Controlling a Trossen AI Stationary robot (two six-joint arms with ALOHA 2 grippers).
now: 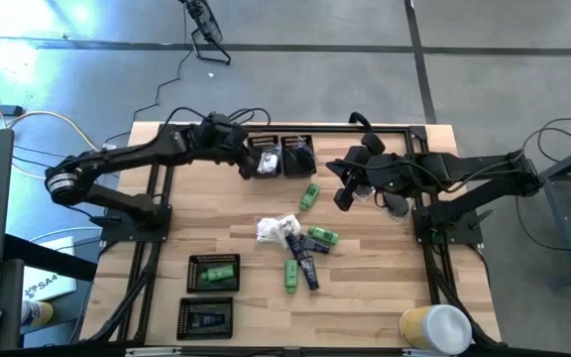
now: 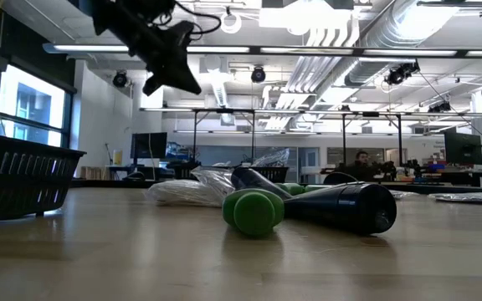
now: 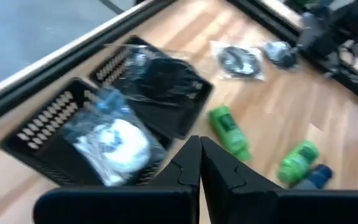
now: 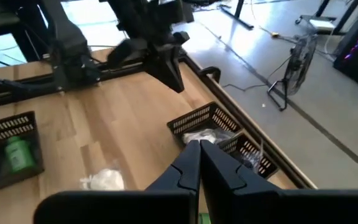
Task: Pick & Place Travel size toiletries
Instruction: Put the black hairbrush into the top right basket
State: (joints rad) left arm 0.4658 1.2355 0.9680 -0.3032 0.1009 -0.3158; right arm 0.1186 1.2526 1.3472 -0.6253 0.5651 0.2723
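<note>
At the lower left of the high view two black mesh rectangular trays sit on the pale wood-plank table (image 1: 385,288): the lower tray (image 1: 206,317) holds a dark navy tube, and the tray above it (image 1: 213,272) holds a bright green tube (image 1: 220,270).

At upper centre-left, the left gripper (image 1: 247,165) hangs over the left edge of two more mesh trays standing side by side near the table's far edge; in the left wrist view its dark fingers (image 3: 188,163) are pressed together with nothing between them. The left of these trays (image 1: 265,157) carries a white crinkly packet (image 3: 114,138), the right one (image 1: 298,156) a dark round piece in a glossy clear bag (image 3: 165,78).

In the middle of the frame lies the loose heap of toiletries: a crumpled white packet (image 1: 277,229), stubby green tubes (image 1: 322,236) and navy tubes (image 1: 305,266), with one green tube (image 1: 309,195) apart, just below the trays.

At centre-right, the right gripper (image 1: 344,199) hovers above bare wood, its fingers (image 4: 189,160) closed and empty. A clear bag with a dark round piece (image 1: 396,203) lies beside it. A yellow canister with a white lid stands at the lower right.
</note>
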